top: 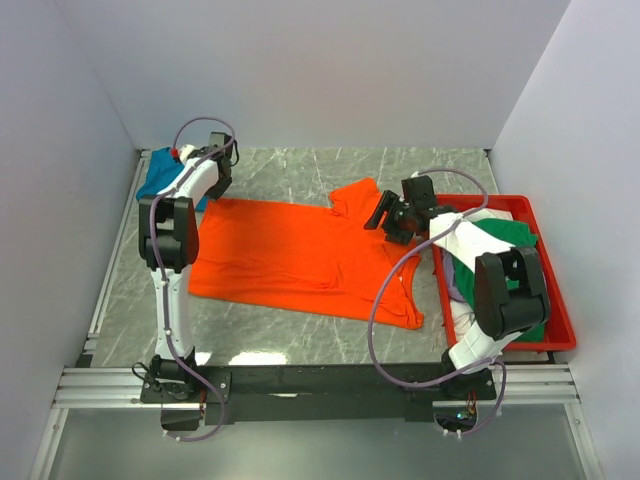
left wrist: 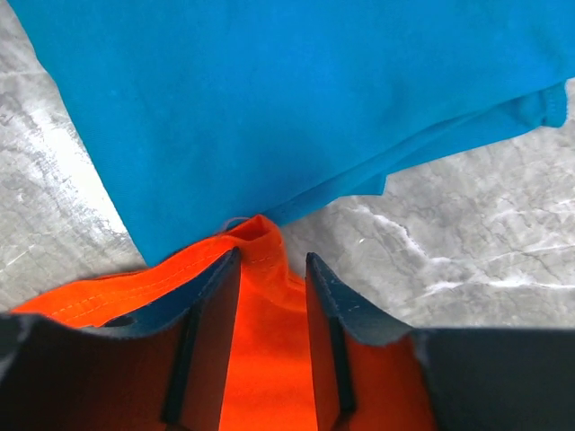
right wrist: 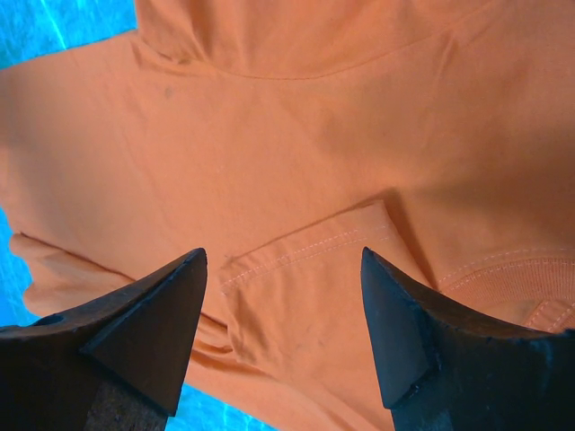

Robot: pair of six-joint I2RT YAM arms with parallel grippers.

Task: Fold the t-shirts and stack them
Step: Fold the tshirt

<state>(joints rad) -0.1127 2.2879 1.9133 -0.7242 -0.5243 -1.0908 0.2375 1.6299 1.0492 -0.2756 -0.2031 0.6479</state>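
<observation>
left wrist cam: left gripper (left wrist: pixel 272 256) closing on orange t-shirt (top: pixel 290 255) corner, beside teal t-shirt (left wrist: pixel 296 99), desk's (top: pixel 300 170) far-left corner. right gripper (right wrist: pixel 282 253) spread apart over orange. red tray (top: pixel 505 200) only on top cam.

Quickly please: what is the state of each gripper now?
Left gripper: partly open, closing on a corner of the orange t-shirt.
Right gripper: open, above the same shirt, holding nothing.
</observation>
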